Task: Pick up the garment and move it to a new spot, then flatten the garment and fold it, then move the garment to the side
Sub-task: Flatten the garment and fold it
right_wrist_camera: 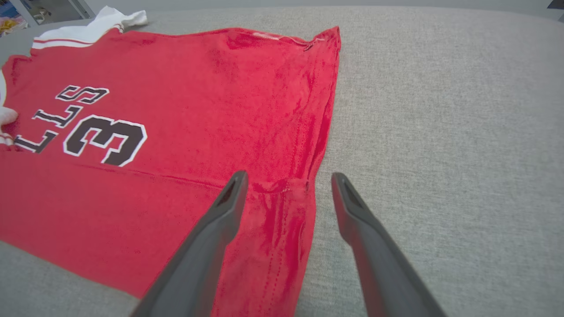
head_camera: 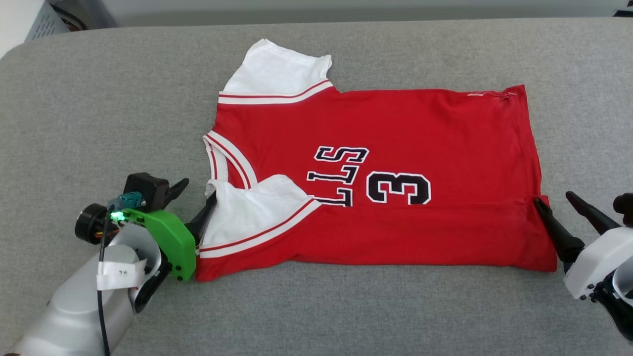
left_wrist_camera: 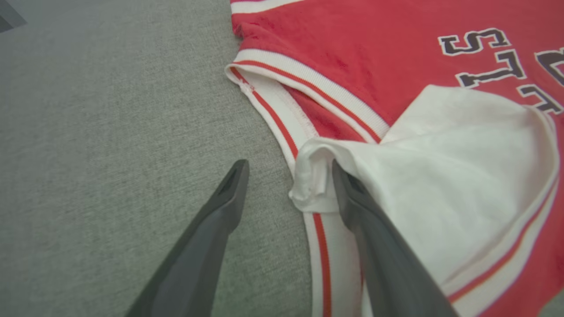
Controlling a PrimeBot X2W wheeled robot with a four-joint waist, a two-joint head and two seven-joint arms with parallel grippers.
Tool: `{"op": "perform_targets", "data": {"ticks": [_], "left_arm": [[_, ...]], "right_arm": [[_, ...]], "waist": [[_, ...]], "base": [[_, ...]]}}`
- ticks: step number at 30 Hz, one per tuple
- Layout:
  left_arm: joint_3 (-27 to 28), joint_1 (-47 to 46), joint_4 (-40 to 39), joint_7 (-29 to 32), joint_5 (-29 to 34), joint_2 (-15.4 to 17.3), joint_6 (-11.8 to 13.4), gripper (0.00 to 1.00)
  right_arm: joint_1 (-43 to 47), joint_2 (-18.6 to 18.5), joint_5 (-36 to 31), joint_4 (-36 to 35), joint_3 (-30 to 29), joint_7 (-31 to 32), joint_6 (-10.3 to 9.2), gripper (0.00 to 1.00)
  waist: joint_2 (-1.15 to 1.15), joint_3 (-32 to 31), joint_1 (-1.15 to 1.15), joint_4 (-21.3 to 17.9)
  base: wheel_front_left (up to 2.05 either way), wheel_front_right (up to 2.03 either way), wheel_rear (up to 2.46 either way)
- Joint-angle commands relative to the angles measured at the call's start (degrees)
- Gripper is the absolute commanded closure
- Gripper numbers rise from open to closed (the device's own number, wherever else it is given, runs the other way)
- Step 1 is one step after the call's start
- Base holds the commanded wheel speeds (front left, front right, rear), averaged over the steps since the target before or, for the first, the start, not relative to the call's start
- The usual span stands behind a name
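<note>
The garment (head_camera: pixel 395 128) is a red shirt lying flat on the grey padded surface (head_camera: pixel 99 99), collar to the left and hem to the right. Its near long edge is folded up over the front, so one white sleeve (head_camera: pixel 247 207) covers part of the black lettering. My left gripper (head_camera: pixel 198 190) stands open at the collar end. One of its fingers rests against the folded sleeve (left_wrist_camera: pixel 440 176) and the other is over bare fabric of the surface; the left gripper (left_wrist_camera: pixel 288 167) holds nothing. My right gripper (head_camera: pixel 553 198) is open at the hem's near corner (right_wrist_camera: pixel 282 207), its jaws astride the edge of the garment (right_wrist_camera: pixel 198 88).
The grey surface (right_wrist_camera: pixel 440 110) stretches wide on all sides of the shirt, with a rounded far-left corner. Beyond that corner stands a white perforated object (head_camera: pixel 44 20). The other white sleeve (head_camera: pixel 277 69) lies spread toward the far edge.
</note>
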Motion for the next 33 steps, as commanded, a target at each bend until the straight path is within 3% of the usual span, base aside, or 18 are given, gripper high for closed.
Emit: {"op": "perform_targets", "data": {"ticks": [1,7,16,21,27,33], "left_arm": [[0.0,-1.7,-0.2,0.0,-0.8,1.0,-0.1,0.00],[-1.1,-5.1,-6.0,7.7,-2.9,5.0,-0.1,0.00],[-4.2,-9.9,-17.3,35.8,-14.9,9.5,-0.2,0.00],[-6.1,-9.9,-18.8,45.4,-18.7,9.6,0.4,0.00],[-8.4,-7.8,-16.3,49.5,-20.3,9.1,0.4,0.00],[-9.9,-5.0,-12.7,49.0,-20.9,8.0,0.2,0.00]], "right_arm": [[1.1,-0.2,-0.7,-1.2,-0.8,-0.4,-0.04,0.00],[3.9,-0.3,-2.5,-6.6,-3.7,0.9,-0.04,0.00],[5.3,1.8,-5.1,-10.2,-5.8,3.8,-0.04,0.00],[4.6,2.6,-5.6,-10.6,-5.4,4.9,-0.04,0.00],[3.2,3.3,-5.3,-10.1,-4.0,5.4,-0.04,0.00],[1.9,3.5,-5.0,-9.1,-3.2,4.9,-0.04,0.00]], "waist": [[0.00,-2.1,0.00,1.1],[0.00,-4.1,0.00,2.3],[0.00,-4.9,0.00,3.1],[0.00,-4.4,0.00,2.6],[0.00,-3.2,0.00,0.8],[0.00,-1.6,0.00,-0.5]], "base": [[0.00,0.00,0.00],[0.00,0.00,0.00],[0.00,0.00,0.00],[0.00,0.00,0.00],[0.00,0.00,0.00],[0.00,0.00,0.00]]}}
